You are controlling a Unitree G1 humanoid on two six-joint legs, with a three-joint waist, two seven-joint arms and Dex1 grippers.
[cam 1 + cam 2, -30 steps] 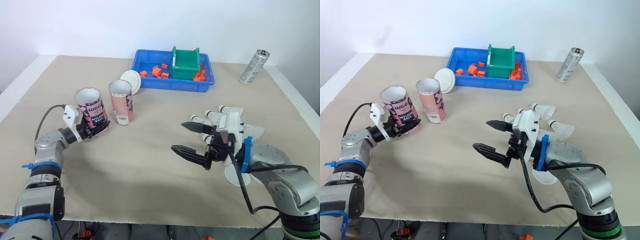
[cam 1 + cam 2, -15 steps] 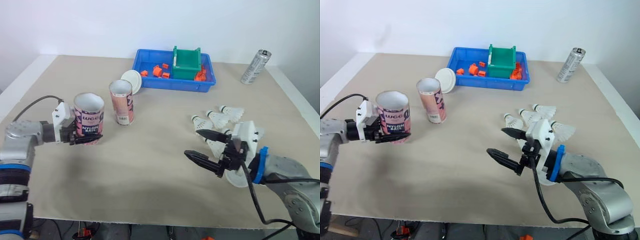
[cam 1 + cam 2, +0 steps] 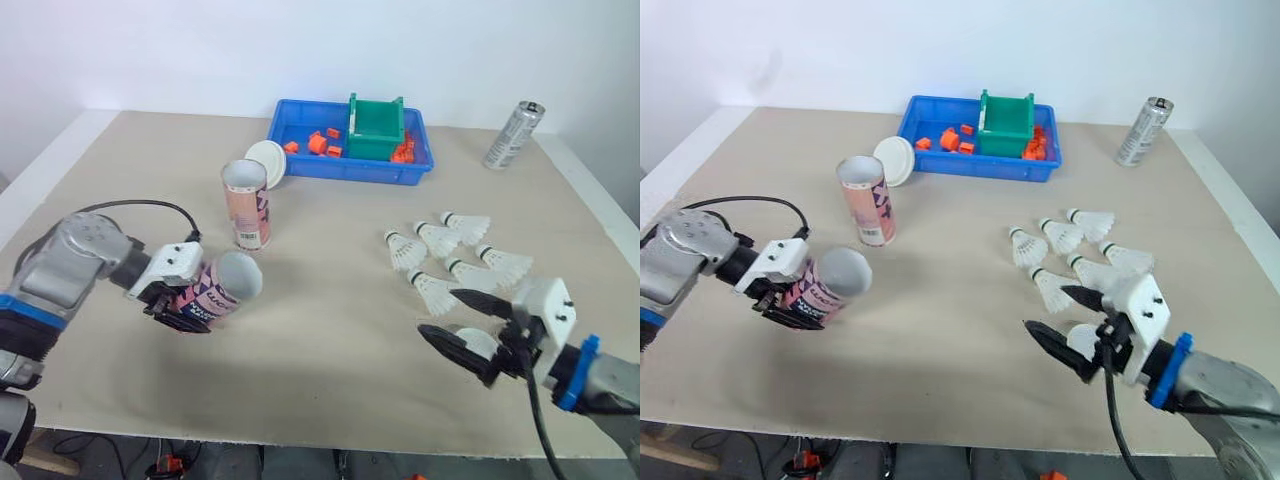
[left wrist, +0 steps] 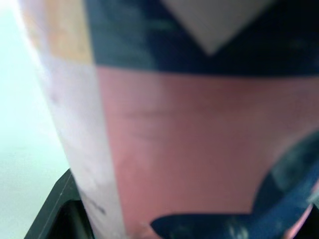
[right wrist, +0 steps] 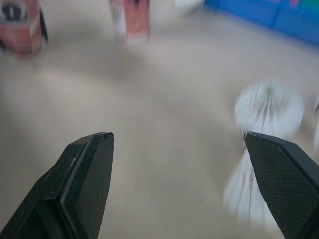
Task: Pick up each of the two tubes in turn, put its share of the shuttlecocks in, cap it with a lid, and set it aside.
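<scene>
— Tipped over since a second ago, the pink tube [image 3: 222,287] now sits nearly sideways, clamped in the left gripper [image 3: 172,303], its open mouth facing the shuttlecocks [image 3: 440,240].
— And the right gripper [image 3: 437,313]?
— Drawn back toward the table's [image 3: 320,340] near edge, fingers spread wide, holding nothing, just beside the nearest shuttlecock [image 3: 433,292].
— The other tube [image 3: 245,205]?
— Upright, near the white lid [image 3: 266,158] leaning on the blue bin [image 3: 300,165].

I see the left gripper [image 3: 792,303] clamped on a pink tube [image 3: 830,282], which is tipped with its open mouth toward the robot's right. The second tube [image 3: 866,200] stands upright near a white lid [image 3: 894,160]. My right gripper [image 3: 1050,311] hangs spread wide just beside the shuttlecocks [image 3: 1070,250].
</scene>
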